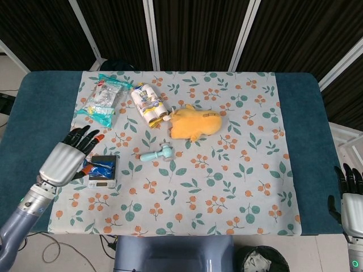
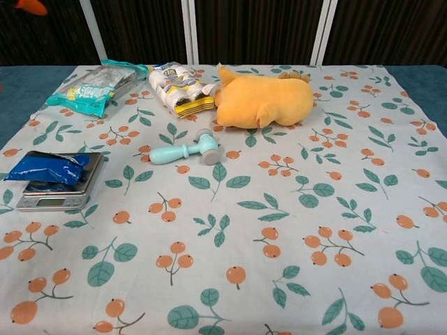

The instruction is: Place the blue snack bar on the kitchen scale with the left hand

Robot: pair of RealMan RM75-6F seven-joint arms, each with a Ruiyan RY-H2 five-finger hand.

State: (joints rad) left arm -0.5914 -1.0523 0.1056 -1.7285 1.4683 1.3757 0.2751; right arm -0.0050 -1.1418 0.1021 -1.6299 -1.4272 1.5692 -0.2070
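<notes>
Left to right. Left hand [image 1: 63,160], fingers spread and holding nothing, hovers beside the small silver kitchen scale [image 2: 53,195], near the left border of the leaf-and-berry printed cloth [image 1: 227,187]. The blue foil-wrapped snack bar [image 2: 46,168] lies on the scale's platform, one end overhanging; placement appears complete, only retreat remaining. Open cloth lies below and rightward. Right hand [image 1: 350,197] sits off the table's right edge, fingers extended and apparently holding nothing.
</notes>
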